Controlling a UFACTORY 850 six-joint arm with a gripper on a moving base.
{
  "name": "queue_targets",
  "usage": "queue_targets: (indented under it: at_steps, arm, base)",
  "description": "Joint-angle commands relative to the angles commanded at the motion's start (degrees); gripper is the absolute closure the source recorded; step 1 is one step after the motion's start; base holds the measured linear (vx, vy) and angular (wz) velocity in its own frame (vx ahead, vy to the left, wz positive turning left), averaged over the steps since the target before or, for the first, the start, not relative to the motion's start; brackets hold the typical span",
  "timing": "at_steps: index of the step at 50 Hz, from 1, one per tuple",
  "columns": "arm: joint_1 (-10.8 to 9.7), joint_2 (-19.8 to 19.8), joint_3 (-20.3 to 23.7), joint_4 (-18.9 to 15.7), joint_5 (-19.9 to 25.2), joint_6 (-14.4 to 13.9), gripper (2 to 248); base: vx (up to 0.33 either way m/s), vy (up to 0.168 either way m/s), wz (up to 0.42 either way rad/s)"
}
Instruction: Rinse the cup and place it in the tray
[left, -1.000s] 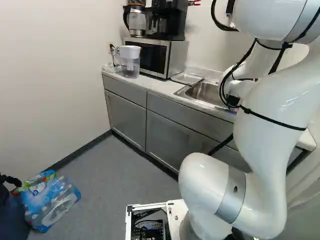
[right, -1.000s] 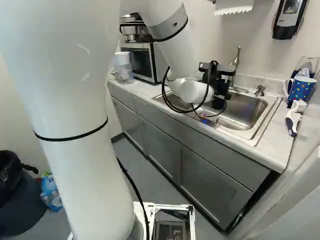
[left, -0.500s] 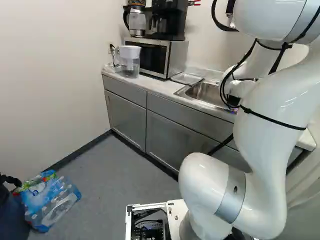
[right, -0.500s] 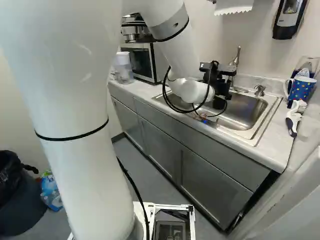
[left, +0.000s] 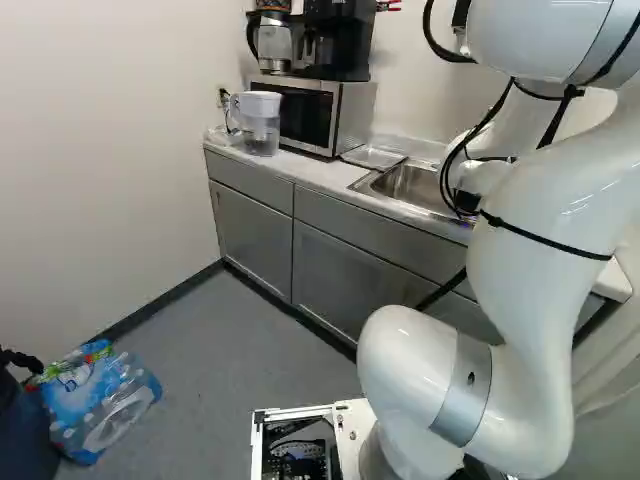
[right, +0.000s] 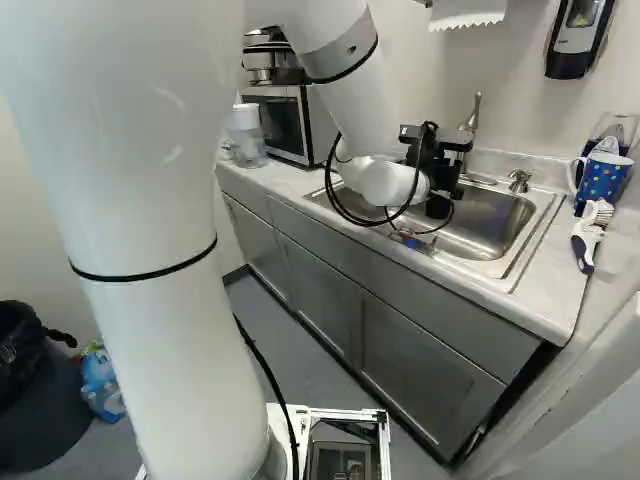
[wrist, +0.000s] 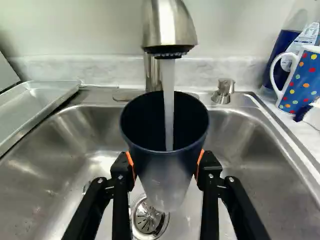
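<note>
In the right base view my black gripper (right: 437, 160) is over the sink, its fingertips hidden. The wrist view shows the gripper (wrist: 166, 167) shut on the dark cup (wrist: 167, 177), orange pads against both sides. Upright with its open rim up, the cup hangs above the sink (wrist: 55, 135) and drain. Directly over it, the faucet (wrist: 169, 30) pours a stream of water into the cup. The silver tray (wrist: 47, 102) rests beside the sink, near the microwave; the left base view shows this tray (left: 373, 157) too.
A dotted mug (right: 603, 180), a brush (right: 586, 240) and a dark pitcher stand on the counter beyond the sink. A small soap pump (wrist: 224, 91) is beside the faucet. The microwave (left: 352, 115) and a water pitcher (left: 260, 125) are at the counter's other end.
</note>
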Motion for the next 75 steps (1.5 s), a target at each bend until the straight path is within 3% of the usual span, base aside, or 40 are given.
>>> queue_targets:
  at_steps: [75]
  arm:
    - [0.0, 0.0, 0.0, 0.0, 0.0, 0.0, 125]
  base:
    - [0.0, 0.0, 0.0]
